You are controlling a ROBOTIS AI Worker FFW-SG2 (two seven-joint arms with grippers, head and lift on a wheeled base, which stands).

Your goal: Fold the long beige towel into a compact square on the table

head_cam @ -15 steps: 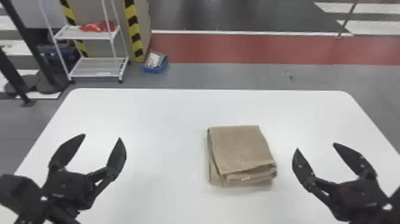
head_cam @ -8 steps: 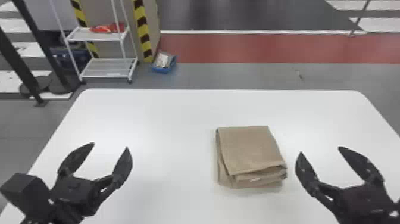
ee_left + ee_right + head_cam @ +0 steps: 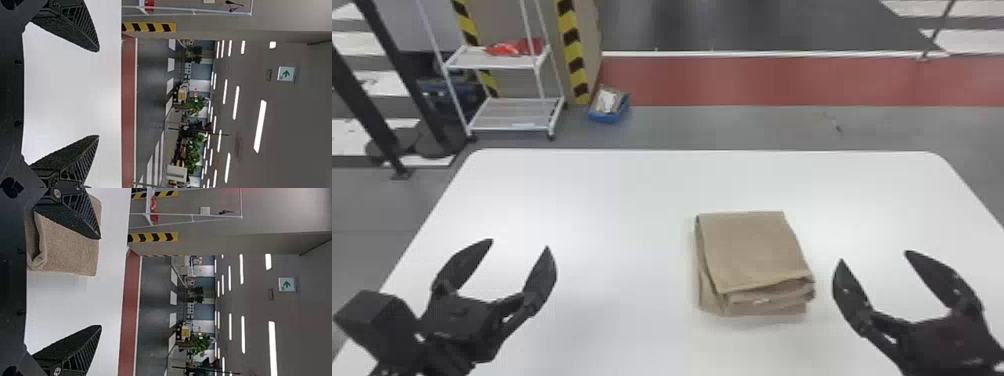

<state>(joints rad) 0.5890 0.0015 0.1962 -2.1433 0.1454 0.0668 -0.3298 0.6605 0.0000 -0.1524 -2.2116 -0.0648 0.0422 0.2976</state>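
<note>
The beige towel point(image 3: 752, 255) lies folded in a compact, roughly square stack right of the middle of the white table point(image 3: 612, 200), its layered edges facing the robot. Left of it, well apart, my left gripper point(image 3: 519, 245) is open and holds nothing; the left wrist view shows this gripper point(image 3: 98, 93) with its fingers wide apart. Just right of the towel is my right gripper point(image 3: 873, 255), also open and empty. In the right wrist view, the towel point(image 3: 70, 246) lies beyond one finger of the right gripper point(image 3: 101, 282), which partly covers it.
Past the table's far edge, a white wheeled shelf rack point(image 3: 507, 112) stands on the floor at the back left. Beside it sit a blue bin point(image 3: 609, 106) and a box-like column with yellow-black striping. Dark posts point(image 3: 367, 112) rise at the far left.
The head view has shifted, so table and towel appear farther right. My left gripper has turned slightly and sits a bit nearer the robot. The right gripper stays open; the towel looks unchanged.
</note>
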